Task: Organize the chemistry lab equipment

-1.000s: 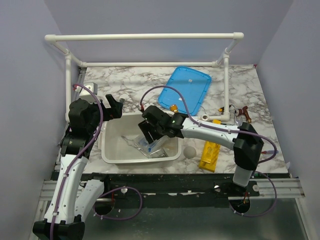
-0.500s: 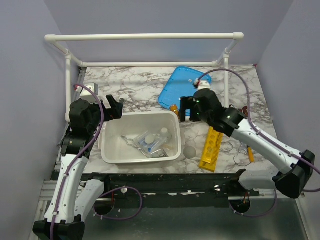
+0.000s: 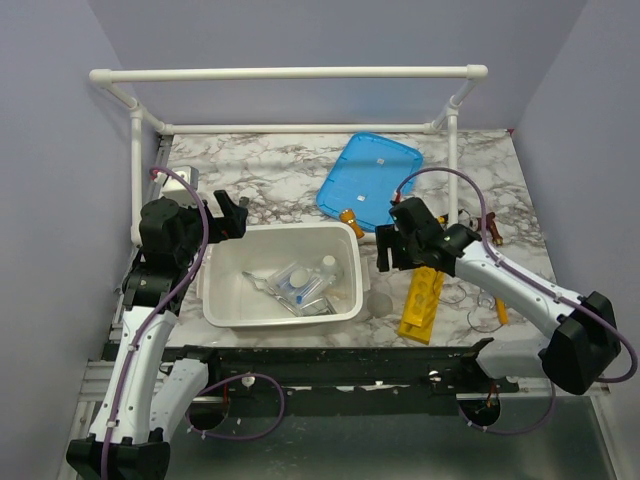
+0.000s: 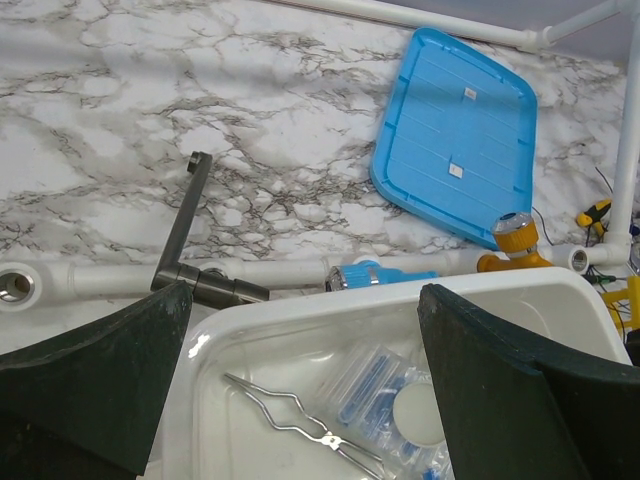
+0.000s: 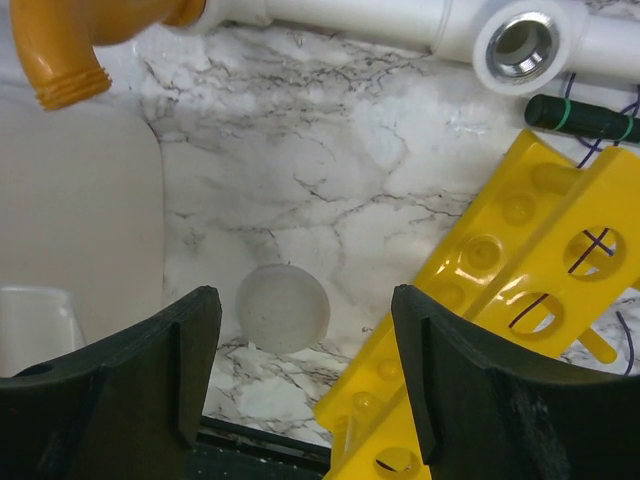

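The white tub (image 3: pixel 222 300) holds metal scissor tongs (image 4: pixel 300 430) and clear glassware with blue markings (image 4: pixel 400 400). My left gripper (image 3: pixel 232 212) is open and empty above the tub's back left corner; in its wrist view (image 4: pixel 305 320) the jaws frame the tub. My right gripper (image 3: pixel 388 250) is open and empty above the gap between the tub and the yellow holed rack (image 3: pixel 422 300). Its wrist view (image 5: pixel 305 340) shows a frosted round piece (image 5: pixel 282 308) and the rack (image 5: pixel 520 290) between and beside the fingers.
The flat blue lid (image 3: pixel 372 180) lies at the back. An orange-capped item (image 3: pixel 349 217) and a blue-capped one (image 4: pixel 385 275) lie behind the tub, with a dark metal rod (image 4: pixel 185 230). Thin sticks (image 3: pixel 500 310) and small tools (image 3: pixel 480 222) lie at right. The white pipe frame (image 3: pixel 290 73) surrounds the back.
My right arm left the tub, swung back toward the blue lid, then came down beside the yellow rack, gripper open. The left arm has not moved.
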Robot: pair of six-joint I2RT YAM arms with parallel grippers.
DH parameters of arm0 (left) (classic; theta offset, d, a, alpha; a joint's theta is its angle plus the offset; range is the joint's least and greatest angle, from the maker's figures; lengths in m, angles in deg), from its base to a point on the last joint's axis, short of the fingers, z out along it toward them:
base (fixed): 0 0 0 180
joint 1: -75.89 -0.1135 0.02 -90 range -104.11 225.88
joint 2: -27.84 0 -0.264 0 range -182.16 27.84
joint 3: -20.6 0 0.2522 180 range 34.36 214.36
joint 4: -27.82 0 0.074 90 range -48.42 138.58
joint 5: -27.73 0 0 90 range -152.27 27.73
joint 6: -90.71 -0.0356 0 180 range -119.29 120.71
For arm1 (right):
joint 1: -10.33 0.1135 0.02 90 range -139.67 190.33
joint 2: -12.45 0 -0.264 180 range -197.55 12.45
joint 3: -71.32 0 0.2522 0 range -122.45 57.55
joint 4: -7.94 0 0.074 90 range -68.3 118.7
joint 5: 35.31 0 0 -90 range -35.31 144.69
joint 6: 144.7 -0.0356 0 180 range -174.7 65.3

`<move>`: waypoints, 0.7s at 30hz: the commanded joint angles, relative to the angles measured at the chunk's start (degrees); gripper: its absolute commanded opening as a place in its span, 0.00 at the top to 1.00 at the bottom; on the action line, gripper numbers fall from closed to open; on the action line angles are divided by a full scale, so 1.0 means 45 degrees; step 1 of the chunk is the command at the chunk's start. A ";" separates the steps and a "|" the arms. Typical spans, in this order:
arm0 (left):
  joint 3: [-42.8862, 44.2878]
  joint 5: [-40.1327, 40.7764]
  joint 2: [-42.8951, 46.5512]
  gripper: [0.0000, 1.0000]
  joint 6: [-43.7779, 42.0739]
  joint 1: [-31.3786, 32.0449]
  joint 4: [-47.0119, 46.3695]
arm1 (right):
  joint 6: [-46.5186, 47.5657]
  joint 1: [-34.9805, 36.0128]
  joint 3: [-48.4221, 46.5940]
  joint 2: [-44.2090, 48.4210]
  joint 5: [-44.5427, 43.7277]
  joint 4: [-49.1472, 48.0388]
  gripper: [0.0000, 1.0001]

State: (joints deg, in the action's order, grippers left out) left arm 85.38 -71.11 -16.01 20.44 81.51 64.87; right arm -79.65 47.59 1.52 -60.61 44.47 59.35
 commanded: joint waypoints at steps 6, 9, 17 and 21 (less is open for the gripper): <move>-0.0129 -0.0323 -0.0059 0.01 0.0031 -0.0098 -0.0064 | 0.0865 0.0274 0.0103 -0.1173 0.1245 0.0308 0.25; -0.0117 -0.0305 -0.0044 0.01 0.0031 -0.0097 -0.0053 | 0.0147 0.0385 0.0339 -0.1692 0.1263 0.0304 0.27; -0.0104 -0.0447 -0.0059 0.01 0.0070 -0.0103 -0.0065 | -0.0817 0.1211 0.1010 -0.2273 0.1375 -0.0632 0.27; -0.0106 -0.0439 -0.0044 0.01 0.0070 -0.0118 -0.0063 | -0.1026 0.1537 0.1178 -0.2716 0.1336 -0.0857 0.26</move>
State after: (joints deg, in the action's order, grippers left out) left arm 85.32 -71.88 -16.32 20.44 81.49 64.87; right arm -82.36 52.42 5.68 -70.49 49.15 58.35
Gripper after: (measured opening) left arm 0.987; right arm 0.734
